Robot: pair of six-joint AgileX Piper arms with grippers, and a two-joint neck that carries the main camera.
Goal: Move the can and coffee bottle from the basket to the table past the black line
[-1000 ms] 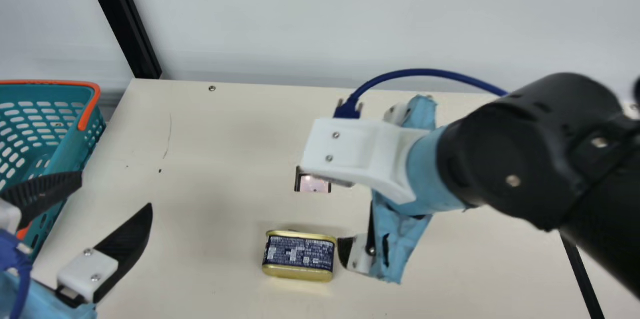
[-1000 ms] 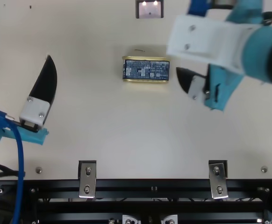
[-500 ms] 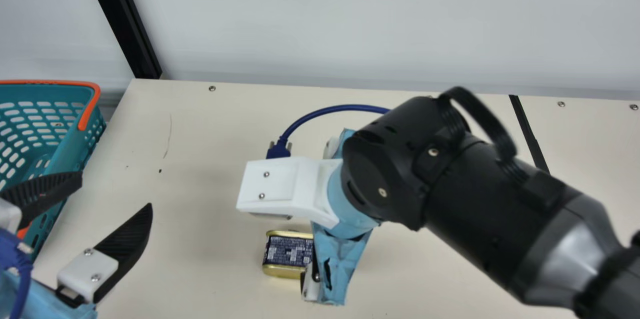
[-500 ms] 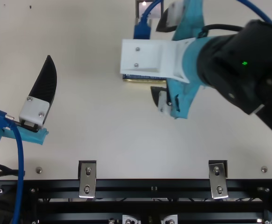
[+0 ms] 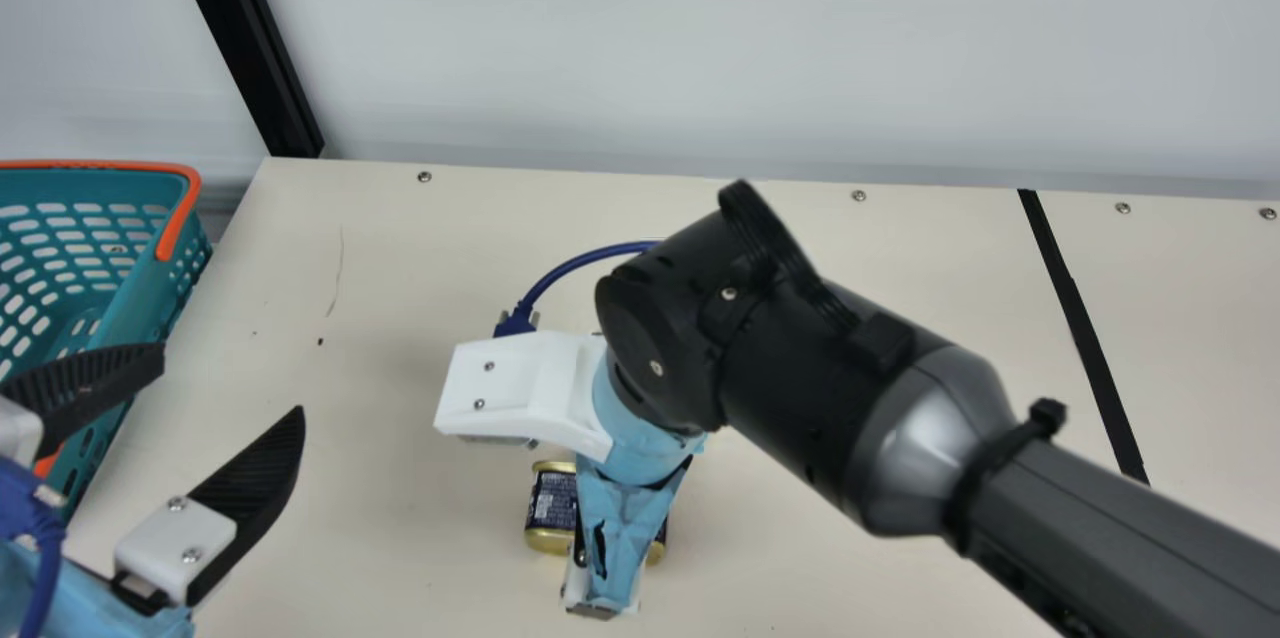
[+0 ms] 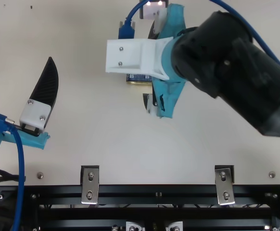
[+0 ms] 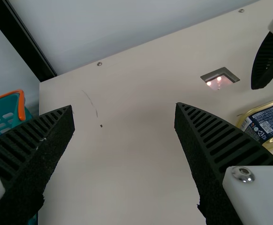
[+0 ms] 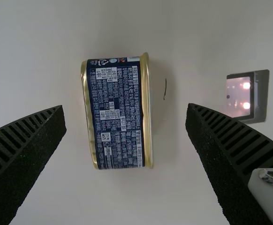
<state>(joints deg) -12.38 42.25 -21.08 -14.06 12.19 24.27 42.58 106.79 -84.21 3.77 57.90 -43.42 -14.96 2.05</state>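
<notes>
The dark blue can with gold rims (image 5: 552, 510) lies on its side on the table, left of the black line (image 5: 1085, 338); my right arm partly covers it in the main and top views. Above the can, my right gripper (image 6: 148, 65) is open. In the right wrist view the can (image 8: 115, 115) stands between the parted fingers of the right gripper (image 8: 125, 106), touching neither. My left gripper (image 5: 233, 381) hangs open and empty beside the teal basket (image 5: 150, 303). The left wrist view shows the left gripper (image 7: 125, 105) with bare table beyond its fingers.
A small recessed frame with a shiny pinkish face (image 8: 239, 97) is set in the table near the can. A black post (image 5: 250, 48) rises at the back left corner, before a pale wall. Metal brackets (image 6: 90, 185) line the table's front edge.
My right arm has swung leftward from beside the can to over it, slowing in the latest stretch, with its gripper still open. The left arm, the can and the basket have kept their places.
</notes>
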